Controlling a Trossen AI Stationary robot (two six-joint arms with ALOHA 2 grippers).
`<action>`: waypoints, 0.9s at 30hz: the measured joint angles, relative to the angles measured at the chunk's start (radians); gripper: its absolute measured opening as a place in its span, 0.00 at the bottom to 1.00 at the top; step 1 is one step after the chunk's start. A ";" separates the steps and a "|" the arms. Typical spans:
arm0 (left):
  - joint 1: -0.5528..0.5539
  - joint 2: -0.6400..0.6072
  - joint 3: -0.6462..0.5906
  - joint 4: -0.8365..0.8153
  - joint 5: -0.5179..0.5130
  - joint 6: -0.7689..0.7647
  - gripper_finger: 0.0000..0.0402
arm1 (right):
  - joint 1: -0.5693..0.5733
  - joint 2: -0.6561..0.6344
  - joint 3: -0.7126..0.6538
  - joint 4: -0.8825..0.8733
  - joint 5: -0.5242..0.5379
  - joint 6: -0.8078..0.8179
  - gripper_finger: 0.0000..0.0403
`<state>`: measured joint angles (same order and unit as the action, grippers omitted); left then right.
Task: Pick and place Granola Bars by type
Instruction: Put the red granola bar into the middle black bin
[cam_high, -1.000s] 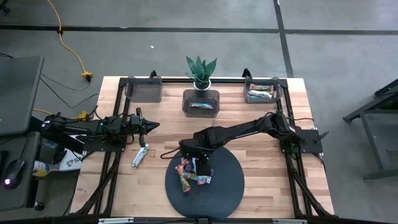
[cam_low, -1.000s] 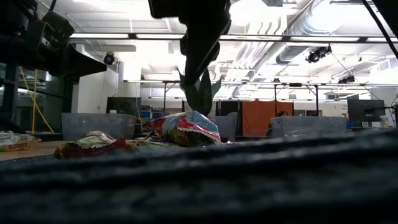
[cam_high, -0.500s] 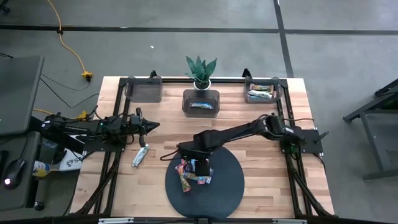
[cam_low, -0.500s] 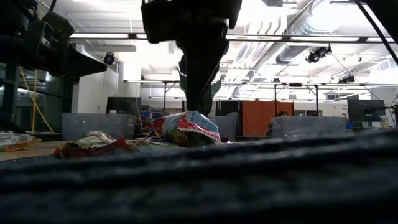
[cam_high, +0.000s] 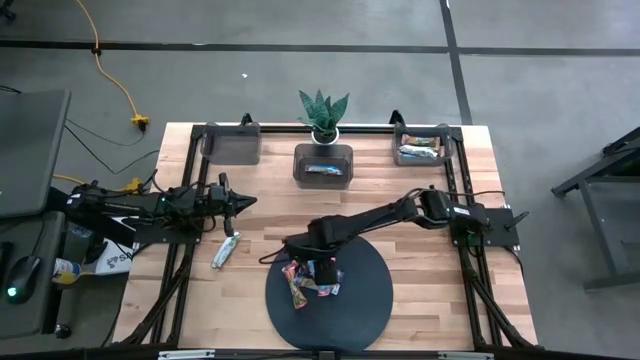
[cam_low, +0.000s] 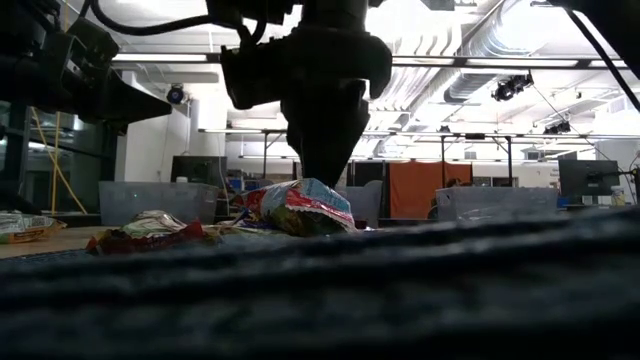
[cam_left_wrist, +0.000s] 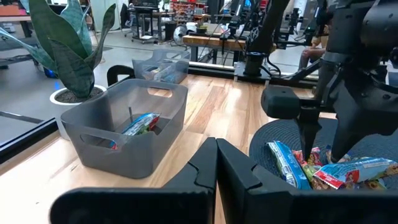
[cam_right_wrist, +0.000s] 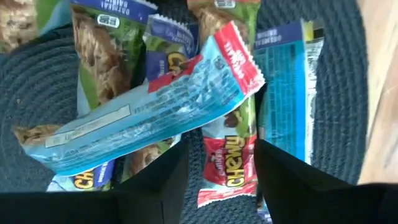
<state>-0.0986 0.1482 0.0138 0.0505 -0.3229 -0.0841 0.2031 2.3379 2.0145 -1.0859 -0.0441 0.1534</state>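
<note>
Over at the left edge of the high view, the left end effector (cam_high: 243, 202) waits clenched and empty above the bench (cam_high: 250, 290), with one stray silver-green bar (cam_high: 225, 250) lying on the wood just below it in the frame, off the mat. Along the upper edge, the left bin (cam_high: 231, 141) looks empty from here, the middle bin (cam_high: 323, 163) below the potted plant (cam_high: 323, 113) holds a blue-wrapped bar (cam_high: 322, 169), and the right bin (cam_high: 421, 144) at upper right carries a few bars (cam_high: 420, 151). So sorting is under way, and by my reading a good share is left.

Lower centre now: the round dark mat (cam_high: 360, 300) carries the unsorted pile of granola bars (cam_high: 308, 279), and the right end effector (cam_high: 319, 266) is down over it. In its wrist view the fingers (cam_right_wrist: 292, 180) stand apart, released, straddling a red Chewy bar (cam_right_wrist: 227, 158) with a light blue bar (cam_right_wrist: 143, 118) lying across the heap; nothing is gripped yet.

Surface is pale wood planking framed by black rails. Around it lies grey concrete floor with a yellow cable (cam_high: 118, 80) at upper left; the low view shows a lit workshop with ducting overhead.
</note>
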 joint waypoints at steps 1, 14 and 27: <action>0.000 0.000 0.000 0.000 0.000 0.000 0.00 | 0.000 0.002 0.000 0.007 0.001 -0.001 0.41; 0.000 0.000 0.000 -0.001 0.000 0.000 0.00 | 0.000 0.049 -0.001 0.038 0.003 -0.004 0.41; 0.000 0.000 0.000 0.000 0.000 0.000 0.00 | -0.007 0.053 -0.001 0.042 0.009 -0.018 0.35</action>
<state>-0.0986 0.1484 0.0139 0.0502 -0.3231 -0.0841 0.1963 2.3913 2.0132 -1.0443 -0.0350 0.1358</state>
